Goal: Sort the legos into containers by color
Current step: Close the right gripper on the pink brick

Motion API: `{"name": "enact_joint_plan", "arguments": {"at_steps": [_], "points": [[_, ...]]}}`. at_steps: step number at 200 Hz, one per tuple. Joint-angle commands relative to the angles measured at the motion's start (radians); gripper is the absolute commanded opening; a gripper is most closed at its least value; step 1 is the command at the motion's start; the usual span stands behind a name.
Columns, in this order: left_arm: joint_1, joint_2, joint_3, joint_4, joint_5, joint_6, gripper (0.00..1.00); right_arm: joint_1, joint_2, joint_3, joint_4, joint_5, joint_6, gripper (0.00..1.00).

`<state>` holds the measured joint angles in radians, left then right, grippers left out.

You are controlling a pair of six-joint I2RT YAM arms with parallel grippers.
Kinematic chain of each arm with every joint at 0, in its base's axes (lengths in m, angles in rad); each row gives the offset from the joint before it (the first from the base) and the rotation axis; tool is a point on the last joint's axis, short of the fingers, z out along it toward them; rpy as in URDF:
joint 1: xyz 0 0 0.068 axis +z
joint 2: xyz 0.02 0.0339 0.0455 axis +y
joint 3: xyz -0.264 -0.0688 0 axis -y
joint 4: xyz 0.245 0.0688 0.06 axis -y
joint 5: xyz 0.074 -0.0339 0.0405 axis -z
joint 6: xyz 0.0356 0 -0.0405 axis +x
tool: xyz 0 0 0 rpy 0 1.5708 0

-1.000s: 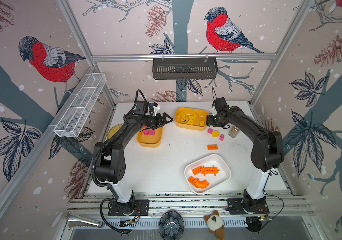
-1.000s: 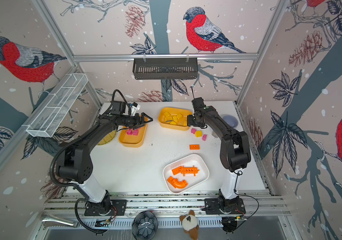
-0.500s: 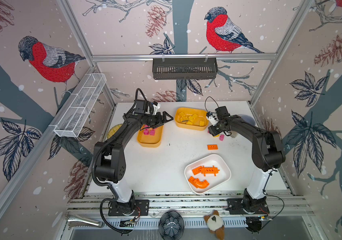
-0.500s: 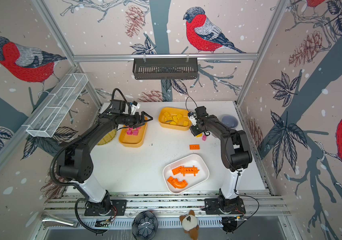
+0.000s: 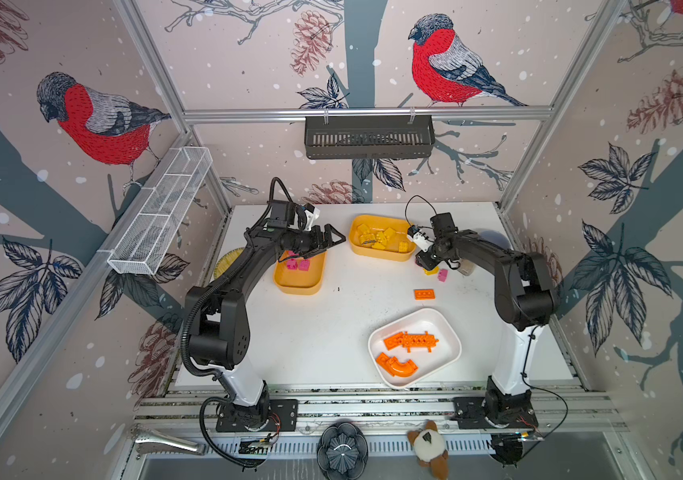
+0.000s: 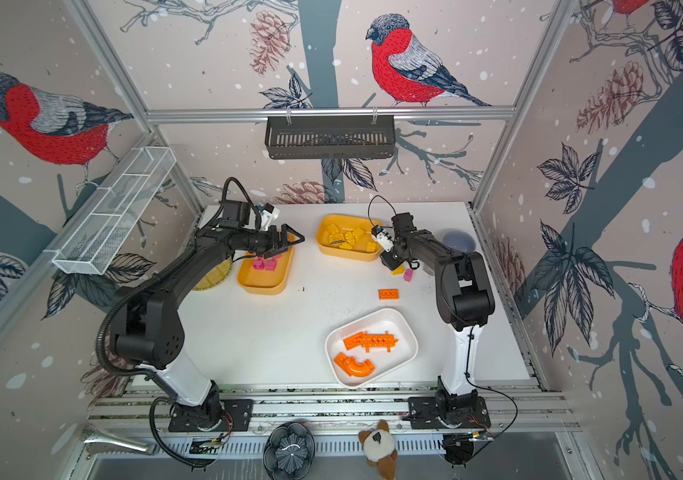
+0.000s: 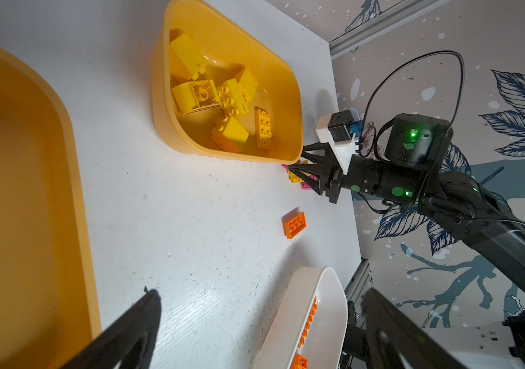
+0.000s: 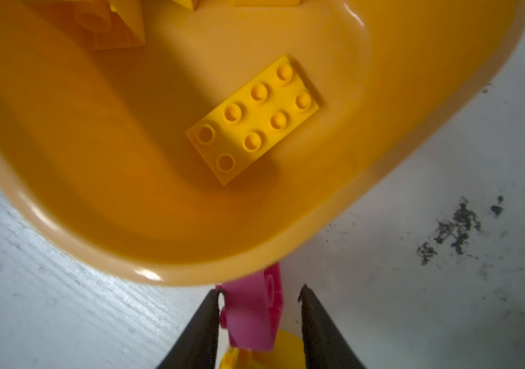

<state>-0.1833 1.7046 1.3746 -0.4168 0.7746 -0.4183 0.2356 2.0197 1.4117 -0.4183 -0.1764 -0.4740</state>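
"Legos (image 5: 379, 239): where were they found?" the supervisor asked.

"Partly sorted, sir. The yellow bricks (image 7: 222, 105) lay in the far yellow tub (image 5: 377, 256). A few pink bricks (image 5: 298, 264) lay in the second yellow tub (image 5: 299, 289), on the left. The orange spiky bar (image 5: 410, 341) and the orange arch (image 5: 398, 365) lay in the white tub (image 5: 450, 332) near the front of the table (image 5: 323, 332)."

"Anything loose?"

"Four pieces, all on the table. An orange plate (image 5: 424, 294) lay flat by itself between the white tub and the far yellow tub. Just beside that far tub's corner, a small yellow brick (image 7: 295, 177) sat between two pink ones: the nearer pink brick (image 8: 251, 316) close against the tub wall, the outer pink brick (image 5: 442, 275) on the open side."

"The pincers?"

"The left pincer (image 5: 333, 240) hung above the tub of pink bricks, released, jaws spread wide. The right pincer (image 8: 259, 289) was down at the table with its jaws either side of the nearer pink brick. One finger (image 8: 213, 306) appeared to touch it, and a sliver of table showed at the other. I recorded it as not clenched, the brick not yet grasped."
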Motion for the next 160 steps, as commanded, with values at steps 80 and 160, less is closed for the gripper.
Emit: {"name": "enact_joint_plan", "arguments": {"at_steps": [80,160], "points": [[-0.007,-0.012,-0.002,-0.014,-0.012,0.012,0.97,0.007,-0.004,-0.008,-0.031,-0.048,-0.025,0.17],[-0.014,-0.008,-0.005,-0.007,-0.009,0.01,0.97,0.018,-0.08,-0.052,-0.072,-0.136,0.034,0.15]]}}
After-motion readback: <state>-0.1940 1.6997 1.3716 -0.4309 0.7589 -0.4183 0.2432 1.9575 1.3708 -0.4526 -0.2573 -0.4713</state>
